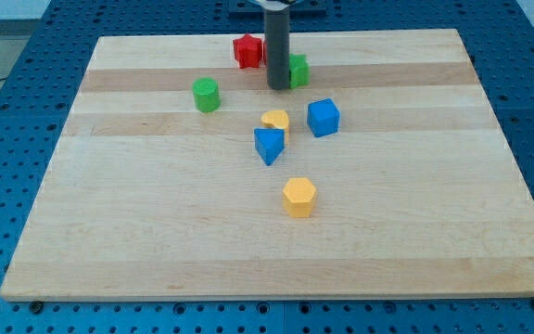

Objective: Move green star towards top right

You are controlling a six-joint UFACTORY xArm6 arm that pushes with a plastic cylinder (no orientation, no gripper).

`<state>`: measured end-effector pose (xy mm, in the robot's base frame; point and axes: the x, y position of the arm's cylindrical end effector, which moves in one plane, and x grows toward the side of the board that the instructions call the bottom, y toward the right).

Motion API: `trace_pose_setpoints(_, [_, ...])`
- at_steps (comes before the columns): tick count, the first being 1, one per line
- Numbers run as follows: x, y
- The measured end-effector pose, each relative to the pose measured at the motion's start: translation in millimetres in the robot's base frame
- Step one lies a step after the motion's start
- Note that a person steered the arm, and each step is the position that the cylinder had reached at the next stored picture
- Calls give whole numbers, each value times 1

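Green star [298, 70]: near the board's [156, 232] top edge, touching my tip [277, 87] on its right side. Red block [247, 51]: just up-left of tip. Green cylinder [207, 95]: farther left. Below: yellow block [275, 120], blue triangular block [268, 146], blue cube [324, 118], yellow hexagon [298, 197].

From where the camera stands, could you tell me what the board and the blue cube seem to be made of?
The board looks like pale wood, joined in strips: grain and lengthwise bands of differing tone show, with a matte finish. The blue cube looks like painted wood or plastic; its colour is uniform and smooth, with no grain visible, so I cannot tell which. My tip is beside the green star.
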<state>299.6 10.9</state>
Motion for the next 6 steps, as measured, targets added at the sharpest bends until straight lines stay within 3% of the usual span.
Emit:
trace_pose_setpoints(2, [-34,90])
trace_pose_setpoints(3, [13,34])
trace_pose_setpoints(4, [1,8])
trace_pose_setpoints(6, [-52,29])
